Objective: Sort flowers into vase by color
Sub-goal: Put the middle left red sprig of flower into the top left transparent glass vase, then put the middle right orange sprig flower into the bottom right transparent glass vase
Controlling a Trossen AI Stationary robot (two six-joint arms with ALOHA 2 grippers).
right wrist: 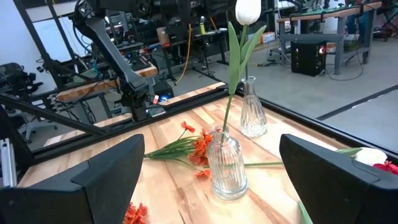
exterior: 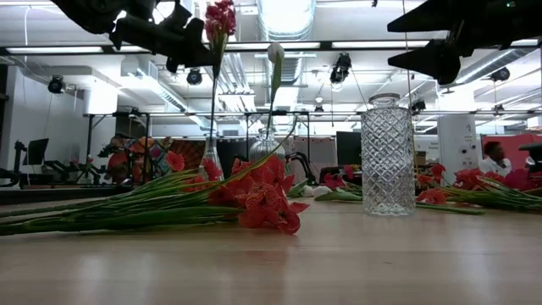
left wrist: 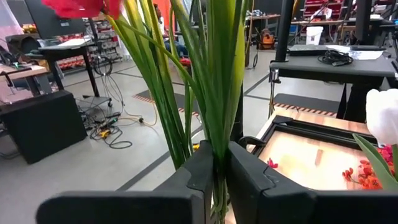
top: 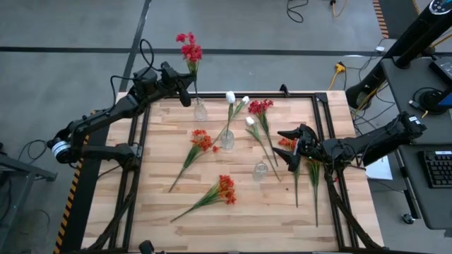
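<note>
Three glass vases (top: 227,140); about nine flowers (top: 222,189).

Crimson flower (top: 189,48) with green stalk, white bud (right wrist: 247,11) on a green stem, orange-red flowers (top: 225,189) near the clear diamond-cut vase (exterior: 388,155), pale striped wood table (top: 240,219), black arms.

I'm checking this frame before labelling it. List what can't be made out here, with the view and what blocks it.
- Left gripper, left wrist view: shut on the red flower's stalks; the bloom is cut by the picture's edge.
- Right gripper, low view: only dark fingers at the top edge; what lies below is hidden by the near vase.
</note>
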